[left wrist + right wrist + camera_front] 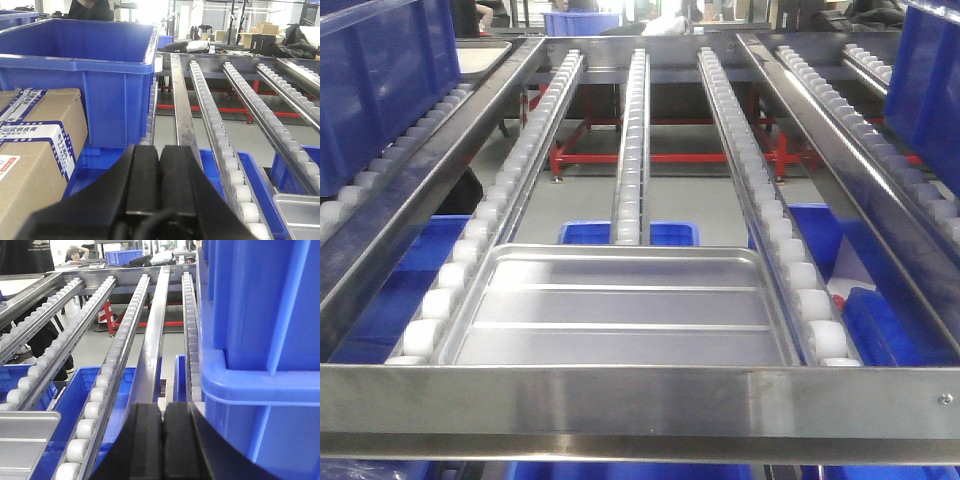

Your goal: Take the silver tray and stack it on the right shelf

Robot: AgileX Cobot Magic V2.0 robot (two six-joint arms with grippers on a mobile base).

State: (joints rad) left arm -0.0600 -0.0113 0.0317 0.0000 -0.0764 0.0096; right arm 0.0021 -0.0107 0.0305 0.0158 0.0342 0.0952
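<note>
Both grippers are closed up tight. The left gripper [159,160] has its two black fingers pressed flat together with nothing between them, and the right gripper [162,412] is the same: pads touching, holding nothing. Neither one is touching the tray or the rack as far as I can see.

The silver tray [620,320] lies flat on the middle shelf [620,405]. It's at the shelf's front end, right up against the wide front bar and between the outer roller tracks [645,130].

Only the front view gets the whole tray, with its two long ridges and rolled rim. It also shows the blue bins [380,70] sitting on the neighbouring lanes at either side edge.

The left wrist view catches just a corner of the tray at bottom right. It adds a big blue crate [90,75] close on the left, with cardboard boxes [35,150] carrying blue-printed labels below it.

The right wrist view has a slice of the tray at bottom left and a blue crate wall [260,340] filling the right side. A person [75,252] is way off in the background.
</note>
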